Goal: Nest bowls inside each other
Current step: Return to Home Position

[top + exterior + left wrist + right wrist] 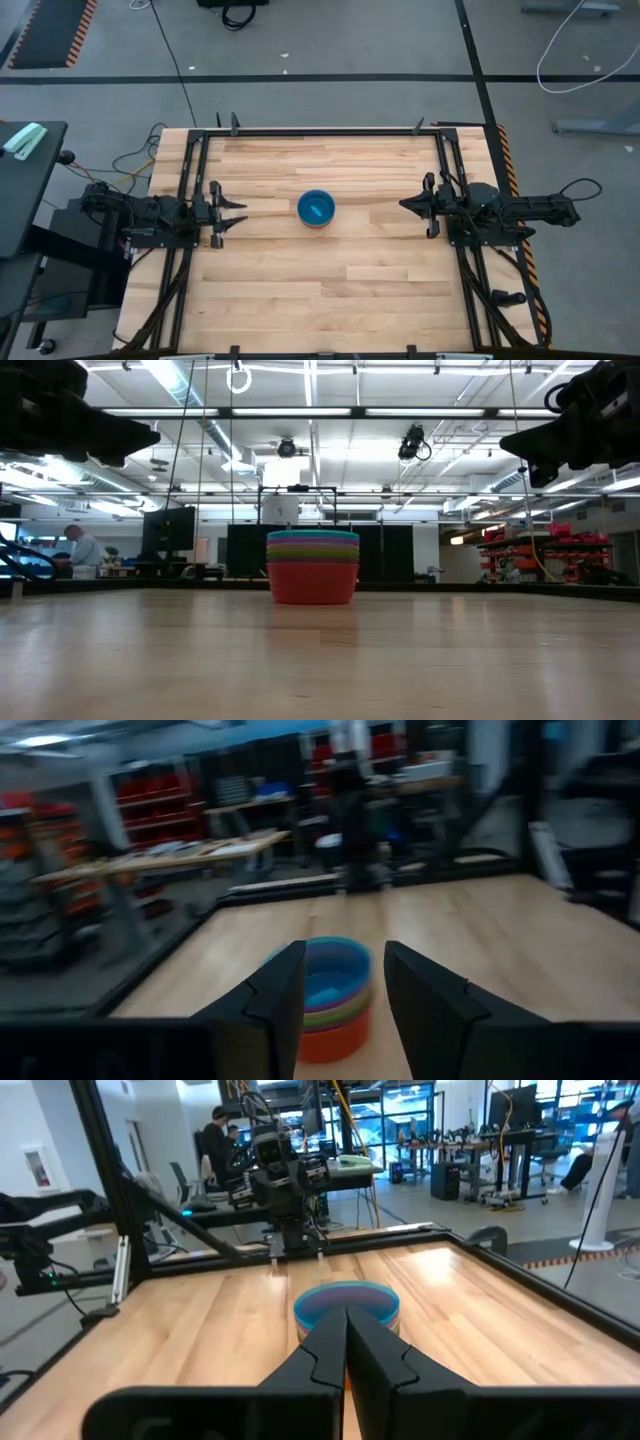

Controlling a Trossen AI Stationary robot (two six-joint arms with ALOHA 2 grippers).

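The bowls stand nested in one upright stack (pixel 316 209) in the middle of the table, resting on the orange bowl's base (pixel 312 588), with the blue bowl on top (pixel 330 968). The stack also shows in the right wrist view (pixel 347 1301). My left gripper (pixel 236 213) hovers open near the table's left side, well left of the stack, fingers pointing toward it. My right gripper (pixel 404 204) is shut and hovers near the right side, pointing at the stack. Neither touches anything.
A black metal frame (pixel 320 131) runs along the table's far edge and both sides. Bare wood lies all around the stack. In the room beyond the table there are workbenches, shelves and a person (pixel 82 548).
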